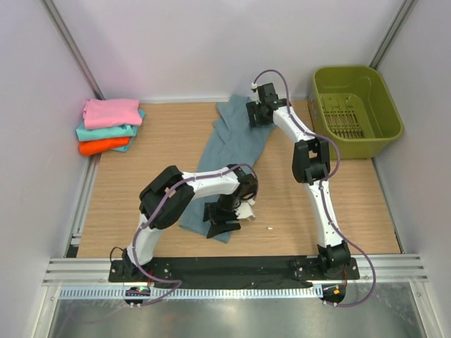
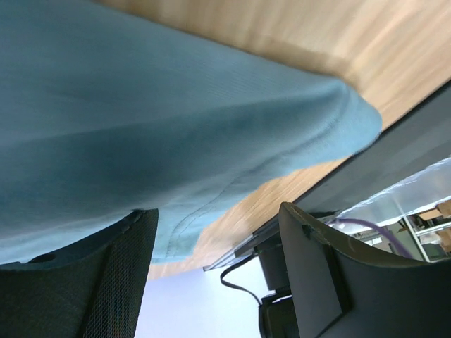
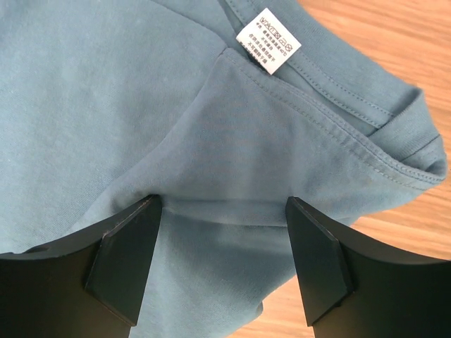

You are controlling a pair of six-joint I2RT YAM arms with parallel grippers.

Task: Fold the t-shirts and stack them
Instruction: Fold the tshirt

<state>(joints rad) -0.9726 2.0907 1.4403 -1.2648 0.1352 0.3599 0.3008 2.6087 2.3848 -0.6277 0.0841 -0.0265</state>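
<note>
Two arm bases at six o'clock, bolted side by side on the near edge of the wooden table.

Just beyond them, toward seven o'clock of the table's middle: left gripper, bent down over the near end of the slate blue-grey t-shirt. Jaws wide apart, clamped on nothing. From the left wrist camera, a hemmed corner of that shirt lying across the wood, its edge running close past one of the black fingers; cannot tell whether cloth and finger touch.

Stretches as a long, narrow band from seven o'clock up to twelve o'clock, flat on the wood, slightly rumpled at the far end.

At twelve o'clock: right gripper, poised over the collar end. Jaws likewise wide, holding nothing. From the right wrist camera, collar seam and white neck label just ahead of the fingers, with a fold of cloth between them.

At ten o'clock, in the far left corner: folded stack, pink t-shirt on top, teal t-shirt under it, orange t-shirt lowest.

At two o'clock, in the far right corner: olive-green plastic basket, upright, well apart from the shirts.
</note>
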